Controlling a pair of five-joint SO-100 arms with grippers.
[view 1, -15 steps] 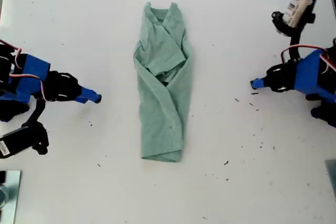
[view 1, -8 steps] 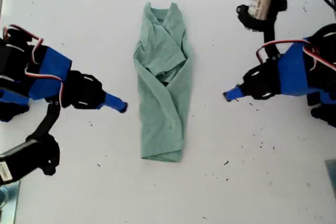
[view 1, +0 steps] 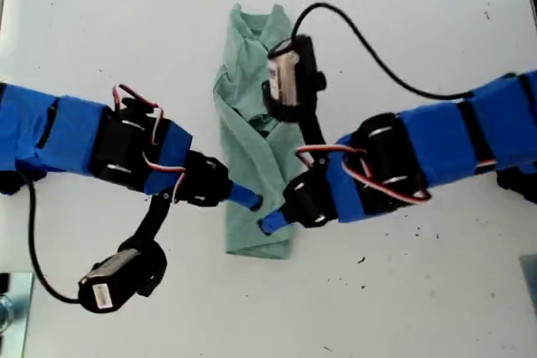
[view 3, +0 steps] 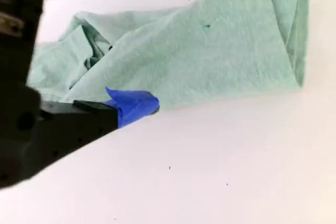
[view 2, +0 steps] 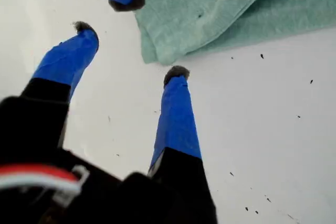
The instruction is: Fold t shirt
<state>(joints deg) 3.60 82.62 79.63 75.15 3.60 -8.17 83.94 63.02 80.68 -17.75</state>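
Observation:
The t shirt (view 1: 243,98) is pale green and lies folded into a long narrow strip in the middle of the white table, collar toward the exterior view's top. My first gripper (view 1: 268,224) reaches in from the exterior view's right. It stands open (view 2: 130,50) just short of a bottom corner of the t shirt (view 2: 210,14), holding nothing. From the exterior view's left comes my second gripper (view 1: 252,201), open (view 3: 163,40), with one fingertip (view 3: 149,103) at the near long edge of the t shirt (view 3: 210,51). I cannot tell whether that fingertip touches the cloth.
The first arm's wrist camera (view 1: 289,81) and its black cable hang over the shirt's upper half. Small dark specks (view 1: 362,261) dot the table (view 1: 419,308) at the exterior view's lower right. A pale grey object (view 1: 13,308) sits at the exterior view's lower left edge.
Both arms have swung in from the sides of the exterior view to the shirt's lower part, their tips now close together. The shirt has not moved.

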